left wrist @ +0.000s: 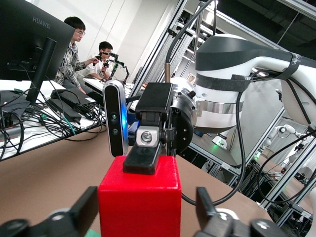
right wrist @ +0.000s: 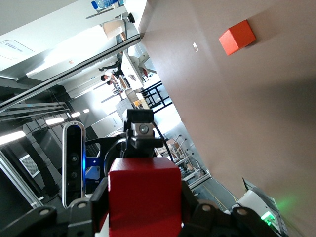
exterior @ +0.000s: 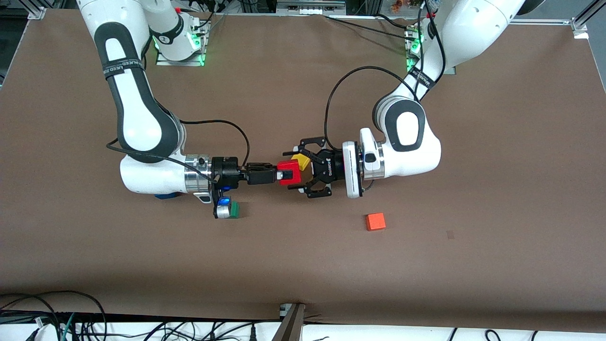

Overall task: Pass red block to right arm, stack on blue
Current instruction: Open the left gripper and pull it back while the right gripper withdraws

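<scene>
The red block (exterior: 291, 168) is in the air over the middle of the table, between the two grippers. My right gripper (exterior: 283, 176), slim and black, is shut on it, with one finger (left wrist: 147, 157) lying on the block's top. My left gripper (exterior: 289, 171), the black claw, is open around the block (left wrist: 138, 202) with a gap beside it. In the left wrist view the claw's fingers (right wrist: 187, 205) flank the block (right wrist: 143, 197). The blue block (exterior: 165, 195) lies on the table, mostly hidden under the right arm's forearm.
A green cube (exterior: 233, 210) lies under the right wrist camera. An orange cube (exterior: 375, 221) (right wrist: 237, 37) lies toward the left arm's end, nearer the front camera. A yellow cube (exterior: 301, 161) shows partly at the claw. Both arms stretch high across the middle.
</scene>
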You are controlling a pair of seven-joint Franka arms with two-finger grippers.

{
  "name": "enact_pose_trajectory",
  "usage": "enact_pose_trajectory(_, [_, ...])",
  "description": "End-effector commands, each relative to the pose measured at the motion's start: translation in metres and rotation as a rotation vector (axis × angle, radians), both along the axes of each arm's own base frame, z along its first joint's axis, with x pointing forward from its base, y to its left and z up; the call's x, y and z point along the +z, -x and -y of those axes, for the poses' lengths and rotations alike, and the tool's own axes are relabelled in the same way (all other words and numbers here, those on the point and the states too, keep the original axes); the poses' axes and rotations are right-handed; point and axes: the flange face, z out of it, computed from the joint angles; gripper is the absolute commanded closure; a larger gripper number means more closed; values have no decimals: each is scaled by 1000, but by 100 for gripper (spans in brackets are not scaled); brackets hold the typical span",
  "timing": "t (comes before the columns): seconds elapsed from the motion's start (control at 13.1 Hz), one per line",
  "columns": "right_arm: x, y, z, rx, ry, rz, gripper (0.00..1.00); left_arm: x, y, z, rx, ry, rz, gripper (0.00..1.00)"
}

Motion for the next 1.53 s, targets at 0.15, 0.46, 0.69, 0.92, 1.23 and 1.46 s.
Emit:
enact_pose_trajectory(0.15, [9,-1,5,-19,-4,-2,92,17,-3,-2,19,25,-46,0])
enact_pose_trajectory(0.46, [10,-8,32,6,85,46,92,39,-6,-11,-12,-59,-96,0])
enact_pose_trajectory(0.69, [7,-12,57,50,184,74,92,45,-8,-19,-31,-147,-114,0])
enact_pose_trajectory(0.92, [6,-11,84,152,434,164,92,56,-11,-30,-44,-280,-141,0])
enact_pose_trajectory(1.23, [-5,-10,131,373,842,322,92,62,-13,-37,-83,-412,-176,0])
enact_pose_trajectory(1.46, [-14,-9,181,507,1042,368,95,71,-8,-37,-104,-524,-262,0])
